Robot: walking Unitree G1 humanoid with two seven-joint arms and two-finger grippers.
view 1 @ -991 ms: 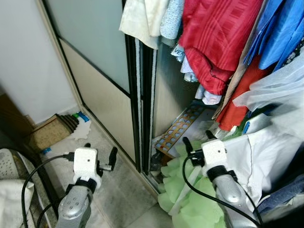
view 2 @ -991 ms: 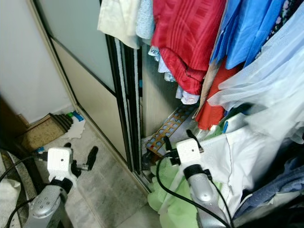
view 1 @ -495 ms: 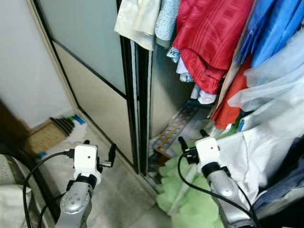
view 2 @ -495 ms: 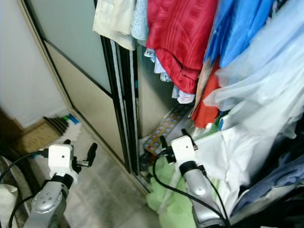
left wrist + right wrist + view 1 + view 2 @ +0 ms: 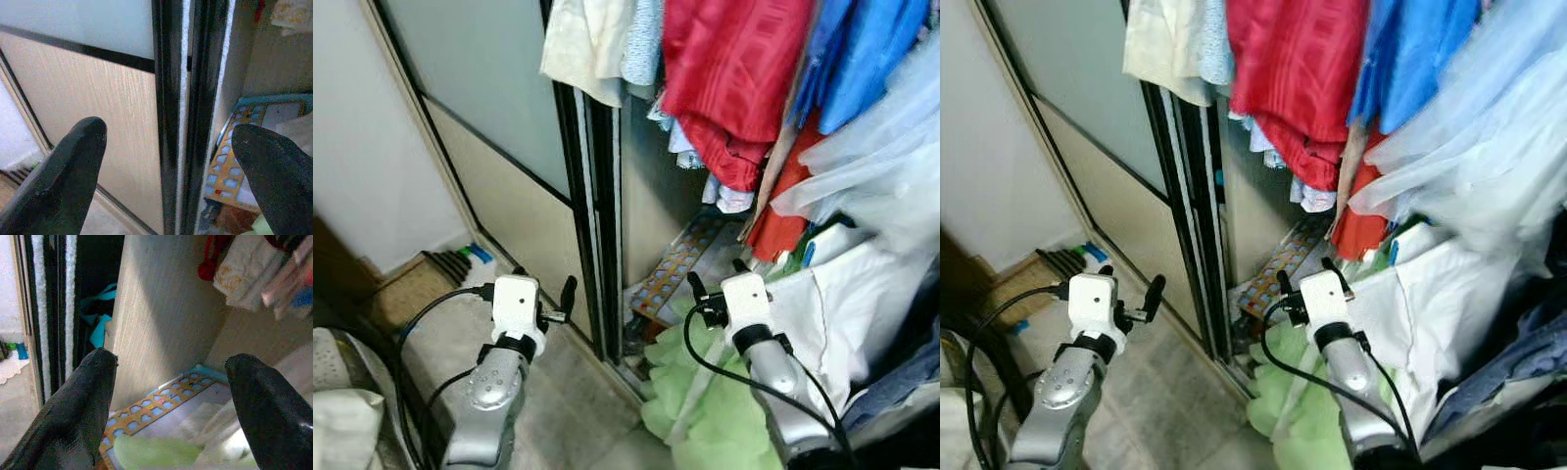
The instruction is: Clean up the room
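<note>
Before the robot stands an open wardrobe (image 5: 646, 186) with a sliding door (image 5: 499, 127) pushed to the left, its dark frame edge (image 5: 597, 225) running down the middle of the scene. Hanging from above are a cream garment (image 5: 582, 44), a red garment (image 5: 734, 78) and blue garments (image 5: 862, 59) further right, with pale translucent fabric (image 5: 871, 186) below the blue ones.

On the wardrobe floor lies a flat orange board with rows of pale blue cells (image 5: 680, 269), leaning toward the far corner. Near it, spilling out over the door track onto the tiled floor (image 5: 568, 401), is a light green cloth (image 5: 705, 411). A white cloth (image 5: 832, 313) lies heaped to the right of the green one.

The left claw (image 5: 546, 296) is raised in front of the sliding door, just left of the dark frame edge, its two black fingers (image 5: 73, 161) spread wide apart with nothing between them; in the left wrist view the door frame stands between the two fingers, beyond them. The right claw (image 5: 715, 282) is held above the green cloth, pointing into the wardrobe toward the orange board, and its fingers (image 5: 83, 401) are likewise spread and hold nothing. In the right wrist view the wardrobe's inner wall (image 5: 161, 308), the board and a strip of the green cloth show beyond the fingers.

At far left on the floor, against the white wall (image 5: 362, 147), sit a brown mat (image 5: 406, 294) and a small blue and green item (image 5: 475, 255).
</note>
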